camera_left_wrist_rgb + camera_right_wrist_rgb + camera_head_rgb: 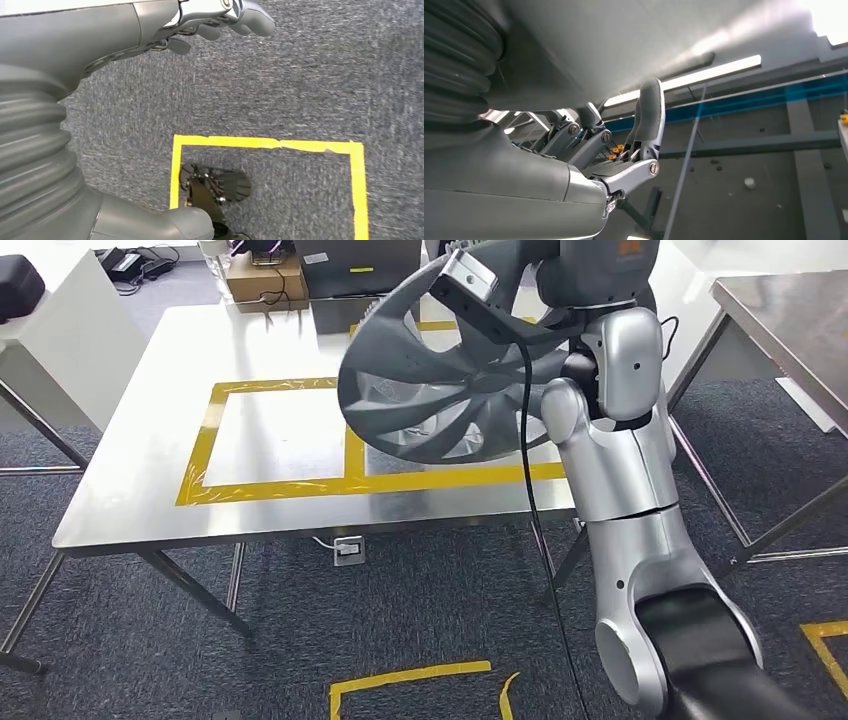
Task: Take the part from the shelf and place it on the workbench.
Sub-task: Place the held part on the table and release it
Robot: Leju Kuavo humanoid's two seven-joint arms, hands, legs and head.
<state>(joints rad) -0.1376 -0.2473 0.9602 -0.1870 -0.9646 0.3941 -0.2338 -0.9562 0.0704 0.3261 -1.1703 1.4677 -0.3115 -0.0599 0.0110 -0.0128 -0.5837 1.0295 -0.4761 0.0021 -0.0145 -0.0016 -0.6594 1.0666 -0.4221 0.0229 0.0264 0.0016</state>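
Observation:
The part [440, 380] is a large grey disc with curved spokes, like a wheel cover. It hangs tilted above the right half of the steel workbench [130, 440], over the yellow tape frames [205, 435]. My right arm reaches up from the lower right and holds the part by its upper rim. In the right wrist view my right hand [624, 150] has its fingers pressed against the part's smooth grey surface [634, 45]. My left hand [220, 17] hangs over the grey carpet with its fingers apart and nothing in it.
A cardboard box [262, 280] and a dark case [360, 270] stand at the workbench's far edge. A white table [50, 330] is at the left, another steel table [790, 310] at the right. Yellow tape [410, 680] marks the carpet near me.

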